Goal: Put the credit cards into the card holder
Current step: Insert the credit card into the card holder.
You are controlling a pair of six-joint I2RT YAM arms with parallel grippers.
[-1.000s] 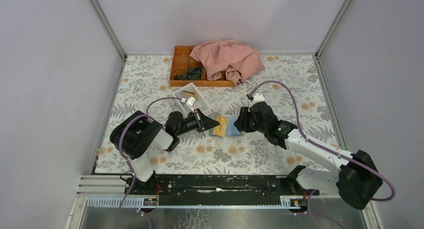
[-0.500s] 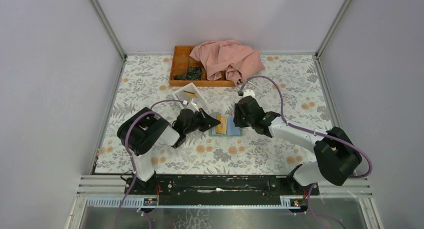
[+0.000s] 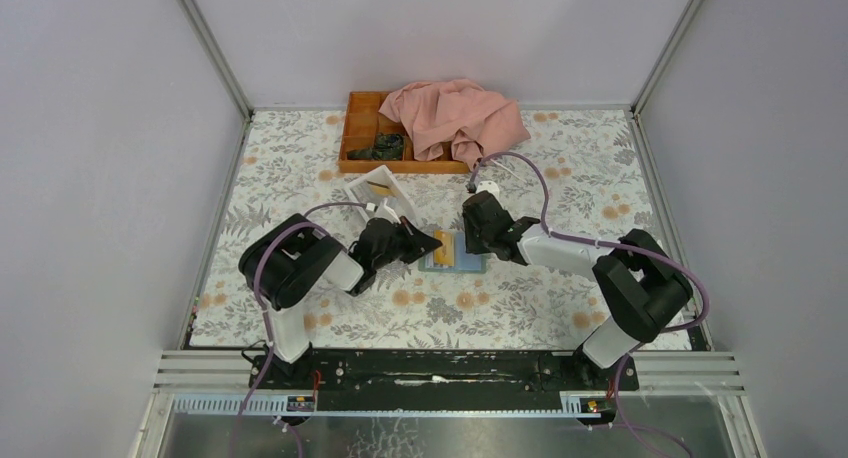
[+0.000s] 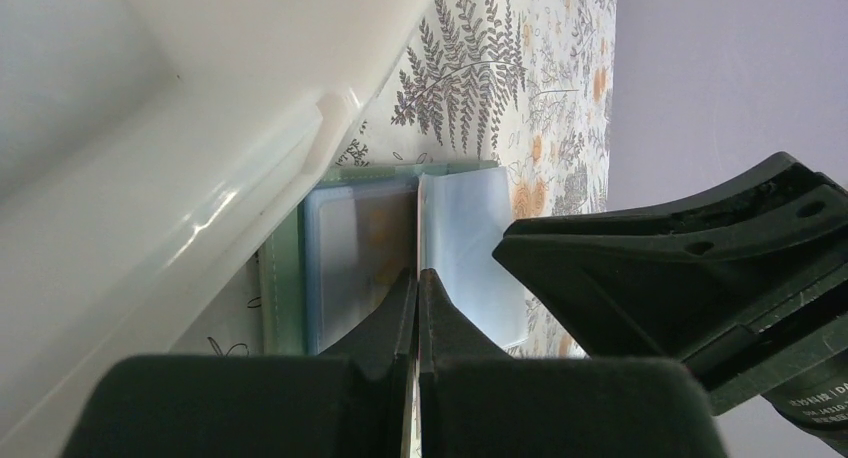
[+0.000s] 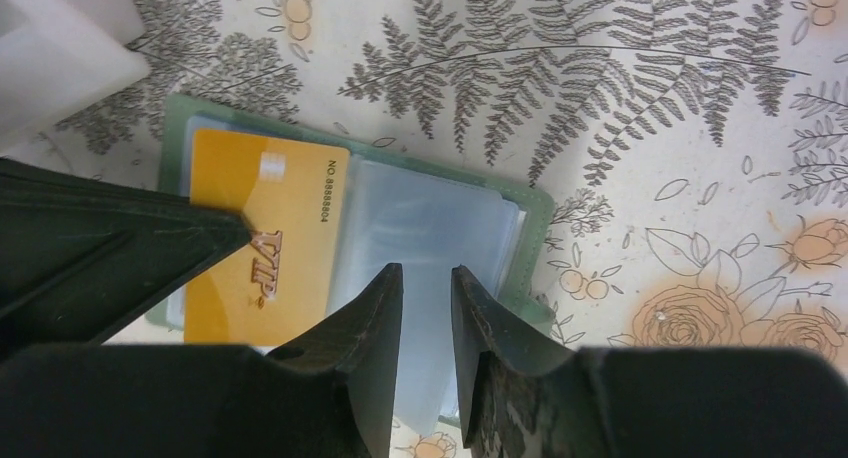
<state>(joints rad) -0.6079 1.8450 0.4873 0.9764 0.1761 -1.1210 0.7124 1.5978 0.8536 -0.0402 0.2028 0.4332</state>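
The card holder (image 3: 455, 265) lies open on the flowered table, grey-green rim (image 5: 535, 213) around pale blue sleeves. An orange card (image 5: 290, 208) marked VIP lies tilted over its left half, and also shows in the top view (image 3: 446, 248). My left gripper (image 3: 436, 244) is shut on this card, which is a thin edge between the jaws in the left wrist view (image 4: 416, 273). My right gripper (image 5: 427, 270) is narrowly open, with nothing between the jaws. Its tips (image 3: 468, 246) are over the holder's right sleeve, opposite the left gripper. Another orange card is visible in the white box.
A white open-topped box (image 3: 378, 193) stands just behind the left gripper, close to the holder's far left corner (image 5: 50, 48). An orange wooden tray (image 3: 362, 128) with a dark object and a pink cloth (image 3: 455, 118) sits at the back.
The right gripper has come down over the holder, its arm folding in. The left gripper has come down with the orange card, toward the holder.
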